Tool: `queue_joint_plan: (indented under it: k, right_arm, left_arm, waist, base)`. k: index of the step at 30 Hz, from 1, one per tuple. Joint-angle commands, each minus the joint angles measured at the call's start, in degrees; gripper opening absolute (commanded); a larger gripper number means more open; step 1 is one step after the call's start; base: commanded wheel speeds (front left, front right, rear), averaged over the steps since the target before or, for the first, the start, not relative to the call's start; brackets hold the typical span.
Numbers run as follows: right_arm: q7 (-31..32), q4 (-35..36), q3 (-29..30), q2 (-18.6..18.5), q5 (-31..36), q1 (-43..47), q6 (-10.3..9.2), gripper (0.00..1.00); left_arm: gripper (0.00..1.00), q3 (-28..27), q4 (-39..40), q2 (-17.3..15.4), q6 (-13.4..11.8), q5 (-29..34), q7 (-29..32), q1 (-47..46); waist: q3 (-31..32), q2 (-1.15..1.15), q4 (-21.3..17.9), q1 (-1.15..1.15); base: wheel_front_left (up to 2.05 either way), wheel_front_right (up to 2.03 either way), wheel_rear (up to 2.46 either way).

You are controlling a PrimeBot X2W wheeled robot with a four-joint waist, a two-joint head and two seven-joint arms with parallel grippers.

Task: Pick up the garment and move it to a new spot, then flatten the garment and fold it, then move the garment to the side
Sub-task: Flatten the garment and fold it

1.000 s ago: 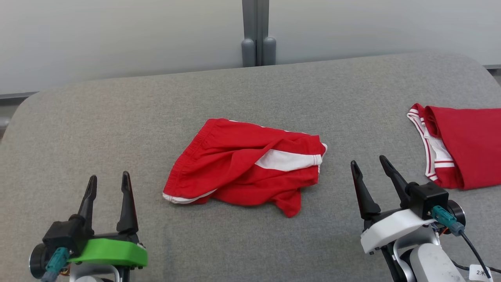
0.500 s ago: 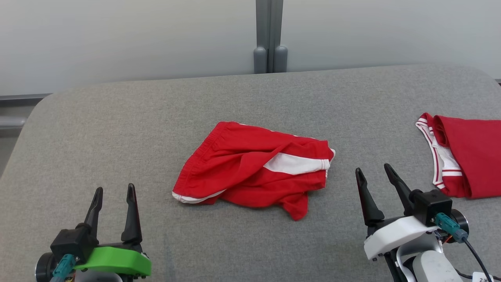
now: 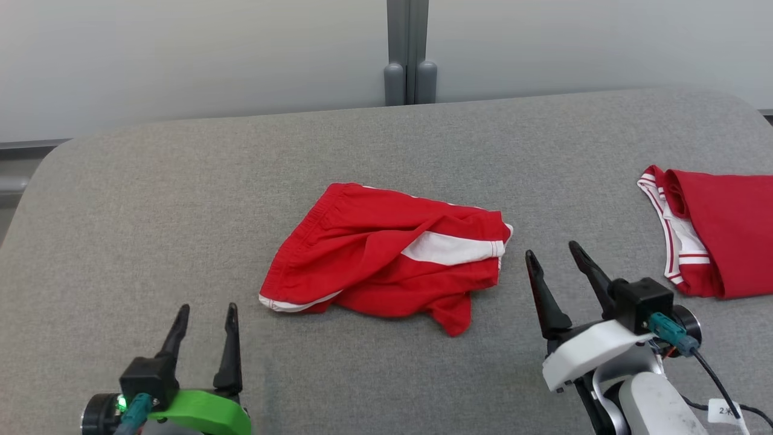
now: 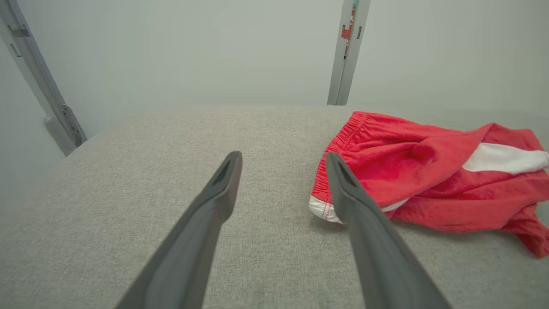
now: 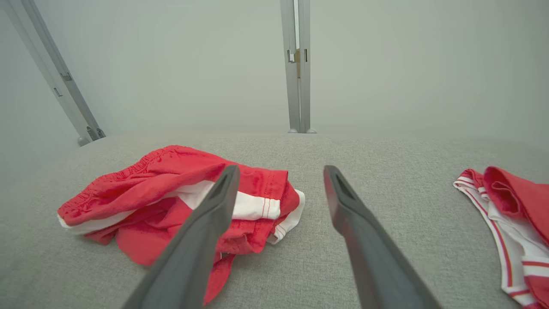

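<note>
grey padded table [image 3: 151, 199] has the crumpled red shorts [image 3: 386, 254] at 12 o'clock, my left gripper [image 3: 208, 308] and right gripper [image 3: 552, 249] both spread wide and empty, and i reckon pinching one loose layer could just bunch them worse.

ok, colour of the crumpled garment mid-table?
Red, with a white band and white hem trim; the crumpled garment shows best in the head view.
</note>
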State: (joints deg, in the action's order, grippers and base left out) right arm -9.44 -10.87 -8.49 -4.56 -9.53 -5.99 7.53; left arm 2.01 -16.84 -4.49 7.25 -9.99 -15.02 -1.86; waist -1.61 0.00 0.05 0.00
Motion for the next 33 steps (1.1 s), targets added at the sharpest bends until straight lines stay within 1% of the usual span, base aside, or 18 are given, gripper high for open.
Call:
queue_joint_plan:
  k: [1,4,9,11,14,18,24,33]
  right_arm:
    - [1.26,-0.54,-0.99,-0.11,-0.92,-1.39,-0.10,1.00]
    - [5.09,-2.53,-2.67,-0.31,-3.43,-4.00,-0.10,1.00]
    - [11.82,-7.96,-3.30,0.01,-6.29,-9.50,-0.10,1.00]
    - [13.43,-10.16,-3.35,0.27,-7.37,-11.66,-0.10,1.00]
    - [14.88,-13.52,-2.91,0.68,-8.22,-14.26,-0.10,1.00]
    - [14.91,-16.37,-2.85,1.17,-9.03,-16.54,-0.10,1.00]
    - [14.33,-19.12,-5.20,1.44,-10.39,-18.48,-0.10,1.00]
    - [13.47,-21.43,-7.55,1.58,-13.02,-20.05,-0.10,1.00]
  left_arm:
    - [1.00,1.09,-1.67,-0.58,0.18,0.36,-0.17,-1.31]
    - [1.00,3.80,-6.20,-1.28,0.22,-0.06,-0.16,-3.55]
    - [1.00,9.51,-14.62,-2.40,0.25,-1.91,0.00,-9.36]
    - [1.00,11.30,-17.78,-2.58,0.25,-3.11,0.15,-11.79]
    - [1.00,12.49,-22.27,-2.51,0.26,-5.26,0.19,-15.58]
    - [1.00,14.12,-26.07,-2.62,0.26,-7.17,0.03,-18.66]
    - [1.00,17.36,-30.84,-2.90,0.27,-10.65,-0.10,-21.69]
    - [1.00,23.08,-32.97,-3.66,0.27,-15.72,-0.19,-24.29]
  waist:
    - [-0.58,0.00,-0.20,0.00]
    - [-1.38,0.00,-0.27,0.00]
    - [-3.41,0.00,-0.11,0.00]
    - [-4.26,0.00,-0.01,0.00]
    - [-5.48,0.00,0.02,0.00]
    - [-6.36,0.00,-0.08,0.00]
    - [-6.96,0.00,-0.51,0.00]
    - [-7.57,0.00,-0.65,0.00]
  base:
    - [0.00,0.00,0.00]
    - [0.00,0.00,0.00]
    - [0.00,0.00,0.00]
    - [0.00,0.00,0.00]
    - [0.00,0.00,0.00]
    - [0.00,0.00,0.00]
    - [0.00,0.00,0.00]
    - [0.00,0.00,0.00]
